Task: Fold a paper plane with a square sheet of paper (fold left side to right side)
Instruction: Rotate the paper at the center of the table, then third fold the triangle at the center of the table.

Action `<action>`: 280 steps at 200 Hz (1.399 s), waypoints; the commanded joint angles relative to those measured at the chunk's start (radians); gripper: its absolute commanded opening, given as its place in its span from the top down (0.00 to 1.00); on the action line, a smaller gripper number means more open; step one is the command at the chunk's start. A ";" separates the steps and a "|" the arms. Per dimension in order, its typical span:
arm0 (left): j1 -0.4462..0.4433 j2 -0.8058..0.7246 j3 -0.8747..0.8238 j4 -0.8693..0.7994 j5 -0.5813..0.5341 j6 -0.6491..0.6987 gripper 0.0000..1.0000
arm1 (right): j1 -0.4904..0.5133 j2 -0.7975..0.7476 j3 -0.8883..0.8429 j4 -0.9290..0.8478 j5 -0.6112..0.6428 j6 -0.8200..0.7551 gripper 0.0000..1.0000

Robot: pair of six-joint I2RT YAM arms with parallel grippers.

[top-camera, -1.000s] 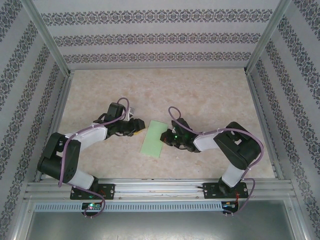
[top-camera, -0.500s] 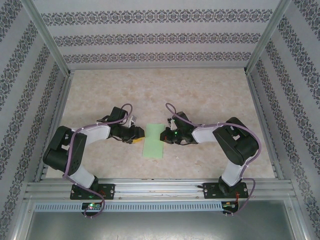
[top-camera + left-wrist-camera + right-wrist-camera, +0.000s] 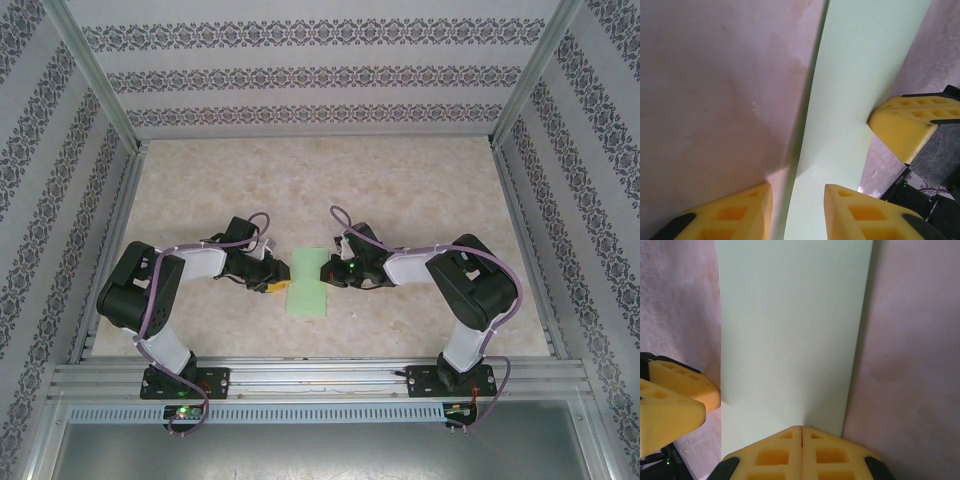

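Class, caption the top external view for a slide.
Left gripper and right gripper flank the green paper at its long edges.

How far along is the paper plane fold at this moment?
Done: the square sheet of paper looks folded into a narrow strip. In hand: right gripper, jaws shut, rests on its right edge; left gripper, jaws apart, straddles its left edge. Left: every dart fold.

Mid-frame in the top view, the left gripper [image 3: 281,280] and right gripper [image 3: 328,272] flank the paper [image 3: 308,290] closely; the table's [image 3: 400,190] upper half lies open to the walls [image 3: 320,75].
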 commanded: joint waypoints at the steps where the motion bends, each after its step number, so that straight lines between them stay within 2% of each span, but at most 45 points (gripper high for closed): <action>1: -0.031 0.033 0.009 0.013 0.025 0.015 0.71 | -0.012 0.018 0.000 -0.063 0.057 -0.033 1.00; 36: -0.042 0.033 0.012 0.016 0.027 0.013 0.75 | -0.014 0.017 0.000 -0.065 0.057 -0.035 1.00; 107: -0.048 0.028 0.008 0.024 0.019 0.006 0.77 | -0.014 0.011 -0.005 -0.063 0.057 -0.035 1.00; 189: -0.050 -0.012 -0.006 0.026 0.008 -0.030 0.94 | -0.018 -0.030 0.003 -0.054 0.068 -0.061 1.00; 217: -0.053 -0.052 -0.024 0.045 0.010 -0.082 0.98 | -0.030 -0.106 0.013 -0.073 0.088 -0.123 0.86; 246: -0.059 -0.072 -0.049 0.108 0.046 -0.176 1.00 | -0.026 -0.232 -0.007 -0.114 0.171 -0.211 0.71; 280: -0.065 -0.094 -0.103 0.211 0.057 -0.302 1.00 | 0.076 -0.388 -0.028 -0.220 0.358 -0.387 0.59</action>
